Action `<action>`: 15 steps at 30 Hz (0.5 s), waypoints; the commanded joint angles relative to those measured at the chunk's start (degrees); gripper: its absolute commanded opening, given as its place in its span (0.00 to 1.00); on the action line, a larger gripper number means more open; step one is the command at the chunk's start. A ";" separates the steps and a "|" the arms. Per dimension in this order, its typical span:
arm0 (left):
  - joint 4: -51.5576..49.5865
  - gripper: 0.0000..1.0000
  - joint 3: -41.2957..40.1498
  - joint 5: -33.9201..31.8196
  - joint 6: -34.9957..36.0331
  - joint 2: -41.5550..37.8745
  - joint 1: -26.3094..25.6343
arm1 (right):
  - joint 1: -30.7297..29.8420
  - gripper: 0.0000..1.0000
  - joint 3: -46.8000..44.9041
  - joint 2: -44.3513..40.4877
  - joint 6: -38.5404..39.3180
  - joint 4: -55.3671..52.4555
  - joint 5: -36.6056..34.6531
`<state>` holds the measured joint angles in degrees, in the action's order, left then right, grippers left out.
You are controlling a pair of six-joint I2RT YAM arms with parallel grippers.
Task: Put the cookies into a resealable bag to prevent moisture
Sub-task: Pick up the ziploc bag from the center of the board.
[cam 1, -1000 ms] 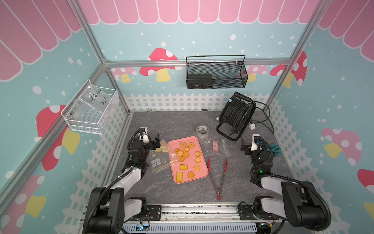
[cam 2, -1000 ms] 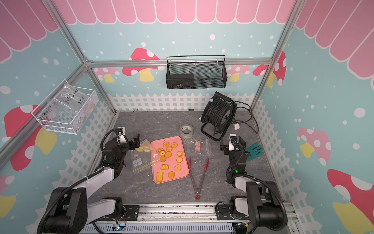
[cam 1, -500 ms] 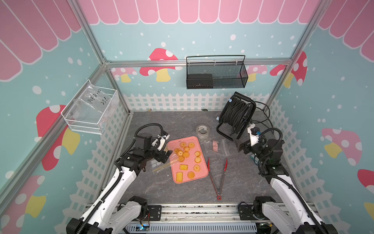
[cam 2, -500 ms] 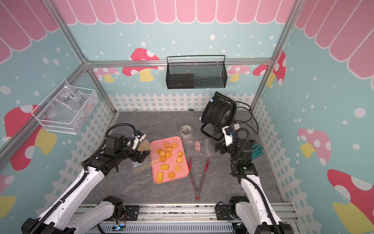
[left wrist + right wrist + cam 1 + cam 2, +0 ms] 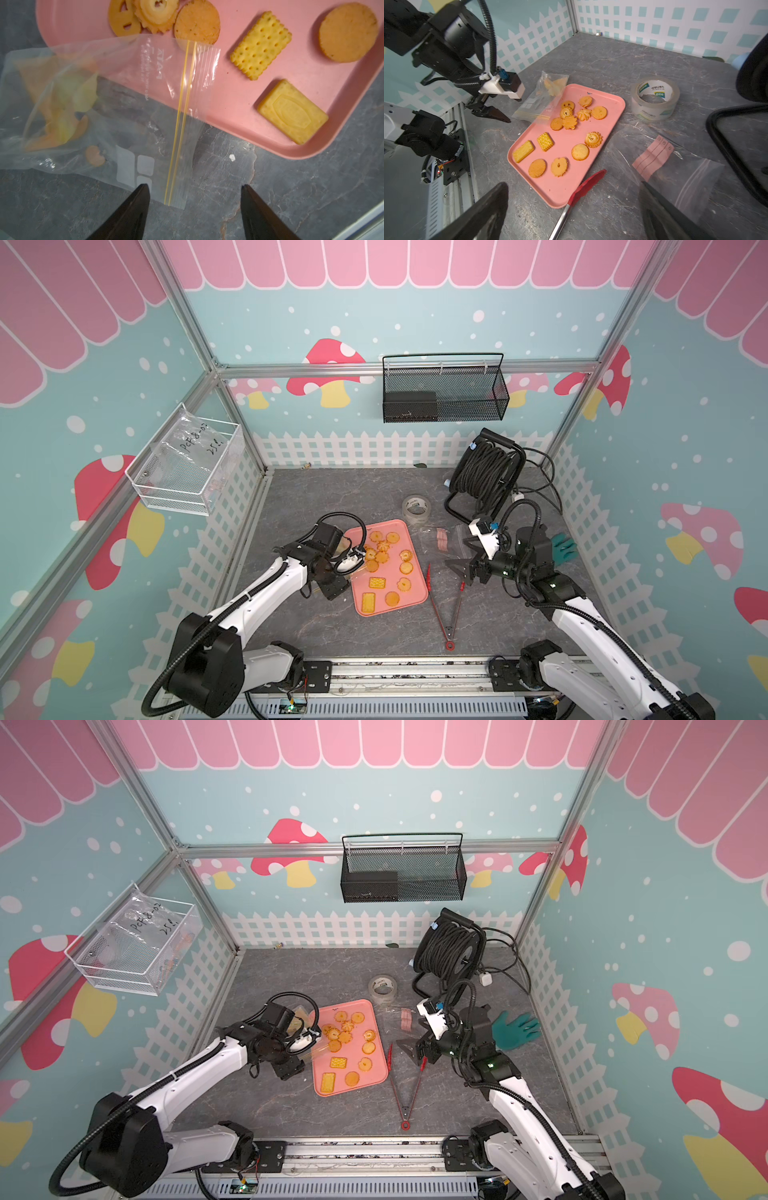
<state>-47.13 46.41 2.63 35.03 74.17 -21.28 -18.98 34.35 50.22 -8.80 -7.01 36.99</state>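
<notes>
The cookies (image 5: 384, 558) lie loose on a pink tray (image 5: 415, 589); round, flower-edged and rectangular ones (image 5: 260, 44) show. A clear resealable bag (image 5: 128, 124) with a yellow zip strip lies beside the tray, its mouth end over the tray's edge. It holds a few yellow-orange pieces. My left gripper (image 5: 195, 187) is open just above the table, and the corner of the bag's zip end lies between its fingers without touching them. My right gripper (image 5: 572, 185) is open above the red tip of the tongs (image 5: 589, 182), holding nothing.
A second clear bag with pink strips (image 5: 675, 176) lies right of the tray, under my right gripper's far finger. A tape roll (image 5: 417, 508) and a black cable reel (image 5: 484, 472) stand behind. A teal glove (image 5: 515, 1029) lies at the right.
Both arms unfolded from their folded poses at the sides and reached inward. The left gripper came down to the bag's zip end; the right came over the tongs' tips.
</notes>
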 commanded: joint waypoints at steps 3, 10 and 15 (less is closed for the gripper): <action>7.26 0.64 -1.23 -0.41 2.36 5.14 -0.66 | -4.91 0.98 -1.46 2.75 -3.63 4.30 0.85; 11.34 0.49 -1.24 -2.92 2.08 10.91 -0.66 | -7.44 0.99 -1.83 5.76 -4.50 6.43 0.21; 11.60 0.31 -0.91 -2.12 1.87 13.08 -0.47 | -7.93 0.99 -2.93 5.86 -5.33 7.00 -0.33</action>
<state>-37.12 45.43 0.01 36.23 86.52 -21.67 -26.39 32.80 56.18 -13.41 -1.65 36.88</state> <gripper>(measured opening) 0.332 0.989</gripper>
